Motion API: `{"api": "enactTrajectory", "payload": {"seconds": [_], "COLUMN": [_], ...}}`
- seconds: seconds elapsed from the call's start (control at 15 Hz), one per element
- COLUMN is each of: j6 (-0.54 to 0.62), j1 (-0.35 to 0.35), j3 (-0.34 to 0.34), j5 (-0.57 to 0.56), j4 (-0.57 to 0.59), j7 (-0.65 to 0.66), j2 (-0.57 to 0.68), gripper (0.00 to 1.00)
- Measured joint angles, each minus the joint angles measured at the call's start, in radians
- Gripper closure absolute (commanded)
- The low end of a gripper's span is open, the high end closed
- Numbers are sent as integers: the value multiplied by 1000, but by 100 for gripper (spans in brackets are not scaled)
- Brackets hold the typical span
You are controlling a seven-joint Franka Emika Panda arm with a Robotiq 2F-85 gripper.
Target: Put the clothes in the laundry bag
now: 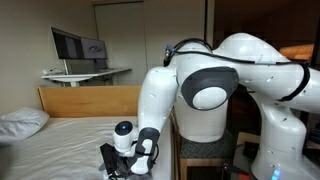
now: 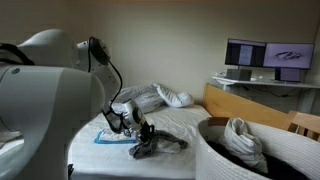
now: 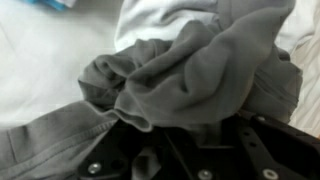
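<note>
Garment: dark grey garment [image 3: 190,70] lies crumpled on the bed [image 2: 190,118], directly under my gripper [image 2: 141,133]. In the wrist view it fills the frame from my fingers up toward 12 o'clock.
Long axis: in the wrist view the cloth runs roughly from 8 o'clock to 2 o'clock, with a thick bunched fold at the centre. In an exterior view the dark grey garment [image 2: 160,146] trails away from me toward 3 o'clock.
Jaws: down in the fabric, with the fold heaped right at my fingers and touching them. I cannot tell whether they are clamped on the cloth or only standing around it, because the fold hides the gap.
Hold: not confirmed, since nothing is lifted clear of the sheet.
Laundry bag: laundry bag [image 2: 215,158] stands beside the bed at 3 o'clock from me in that exterior view, near but apart from the garment. Its mouth is open upward.
Already inside: a white garment [image 2: 240,138] sits in the bag.
Arm: I am the only arm, so the reach is mine.
Key relation: the bag's rim lies on the same side as the trailing cloth. I judge the carry calls for going up first, then across toward 3 o'clock.
Risk: the loose tail could drag on the rim.
Elsewhere: pillow [image 2: 170,96] lies at 1 o'clock, well clear.
</note>
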Motion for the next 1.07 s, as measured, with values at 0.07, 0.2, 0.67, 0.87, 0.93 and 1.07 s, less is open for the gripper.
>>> {"api": "enactTrajectory", "payload": {"seconds": [0.07, 0.2, 0.67, 0.87, 0.93, 1.07], "j6": [-28, -93, -290, -370, -397, -452], "j1": [2, 2, -69, -117, -135, -178], "j3": [-9, -30, -71, -63, -57, -33], "j5": [0, -3, -64, -101, -111, -134], "j4": [7, 27, 118, 185, 210, 262], "j7": [0, 0, -8, -8, -8, -8], "j2": [0, 0, -45, -83, -96, -125], "gripper": [89, 89, 89, 90, 90, 90]}}
